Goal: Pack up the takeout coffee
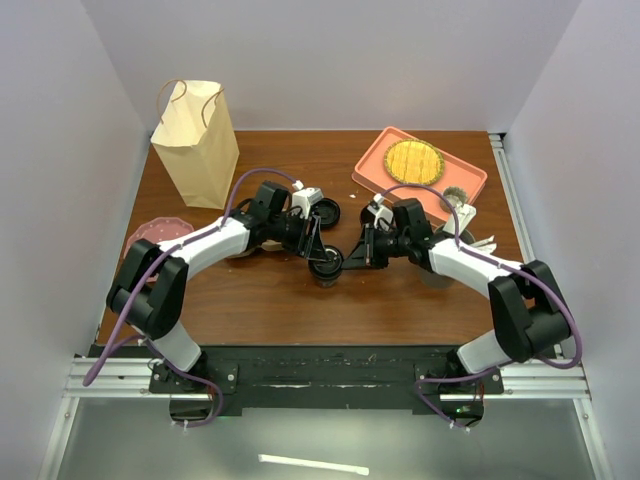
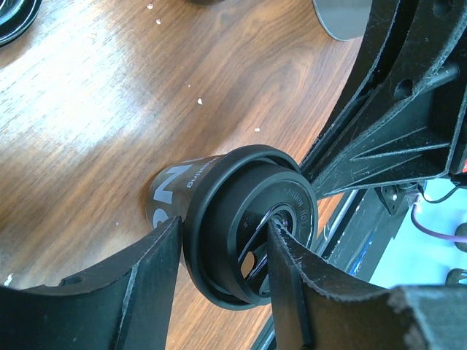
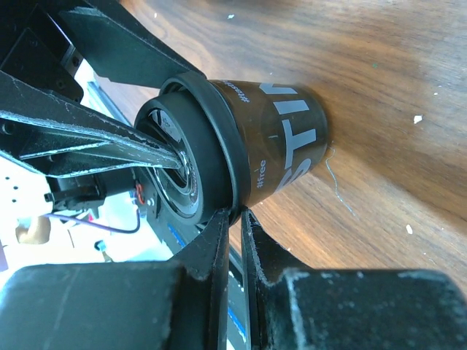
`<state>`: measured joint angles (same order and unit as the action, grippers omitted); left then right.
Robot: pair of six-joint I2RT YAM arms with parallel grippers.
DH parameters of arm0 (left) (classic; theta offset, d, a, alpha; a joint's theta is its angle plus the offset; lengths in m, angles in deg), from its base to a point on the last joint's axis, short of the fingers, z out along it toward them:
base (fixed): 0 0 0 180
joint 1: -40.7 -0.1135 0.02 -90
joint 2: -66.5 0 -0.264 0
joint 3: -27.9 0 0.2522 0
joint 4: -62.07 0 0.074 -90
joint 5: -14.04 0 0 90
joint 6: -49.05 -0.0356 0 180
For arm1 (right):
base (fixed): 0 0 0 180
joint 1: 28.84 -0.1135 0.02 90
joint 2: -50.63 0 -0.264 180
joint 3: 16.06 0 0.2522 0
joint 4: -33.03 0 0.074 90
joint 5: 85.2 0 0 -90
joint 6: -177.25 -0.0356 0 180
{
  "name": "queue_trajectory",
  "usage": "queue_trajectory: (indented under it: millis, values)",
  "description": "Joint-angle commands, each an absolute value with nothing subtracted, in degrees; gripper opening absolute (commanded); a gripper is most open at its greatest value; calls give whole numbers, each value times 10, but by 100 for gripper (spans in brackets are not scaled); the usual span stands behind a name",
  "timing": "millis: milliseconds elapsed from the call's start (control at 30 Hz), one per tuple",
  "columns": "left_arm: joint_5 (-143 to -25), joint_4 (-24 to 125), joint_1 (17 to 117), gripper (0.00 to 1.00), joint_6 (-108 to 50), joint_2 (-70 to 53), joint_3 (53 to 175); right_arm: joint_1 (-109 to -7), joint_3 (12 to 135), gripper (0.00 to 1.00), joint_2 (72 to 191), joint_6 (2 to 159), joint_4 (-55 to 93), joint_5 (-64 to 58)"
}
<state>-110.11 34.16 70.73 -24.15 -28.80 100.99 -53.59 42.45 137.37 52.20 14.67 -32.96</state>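
Both arms meet mid-table point(image 1: 262, 312) on the cup point(image 1: 326, 265). It stands upright on the wood, lid point(image 2: 219, 219) on, between the two wrists and just in front of the loose black lid point(image 1: 325, 211), not touching it.

On my left wrist feed, the left gripper point(image 2: 225, 227) is at a middling width and clamped on the lid: one finger point(image 2: 157, 273) presses the outside of the rim, the other point(image 2: 292, 292) lies across the lid's sunken top. The right wrist feed confirms it, with one left finger beside the rim and one over the lid's face.

The right gripper point(image 3: 235, 219) is narrow, just a thin slit between its fingers. Its tips sit at the lid's lower edge and seem to nip the lip there; I read that as a pinch, though the contact is tight in frame and hard to see. White lettering shows on the cup's side.

Elsewhere, the paper bag point(image 1: 195, 150) stands at the back left, the pink plate point(image 1: 158, 232) lies under the left arm's elbow, and the orange tray point(image 1: 462, 178) sits at the back right.
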Motion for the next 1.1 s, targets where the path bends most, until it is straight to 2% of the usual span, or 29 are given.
queue_trajectory:
  millis: [0,167,267,433,533,867,1067]
  values:
    - [-962,231,713,52,-281,-350,955,-545,370,4,1424,567,56,-139]
    - [-962,234,713,52,-279,-351,954,-546,358,3,1429,553,72,-138]
    - [-964,234,714,52,-281,-351,957,-545,391,6,1396,550,57,-180]
    - [-971,231,714,52,-293,-360,970,-543,487,23,1321,524,17,-240]
    - [-974,229,713,52,-302,-366,983,-542,535,32,1325,535,-15,-239]
    - [-1009,238,714,52,-325,-382,993,-509,598,27,1382,605,-61,-245]
    - [-1036,238,715,52,-332,-398,996,-498,616,29,1422,661,-79,-316]
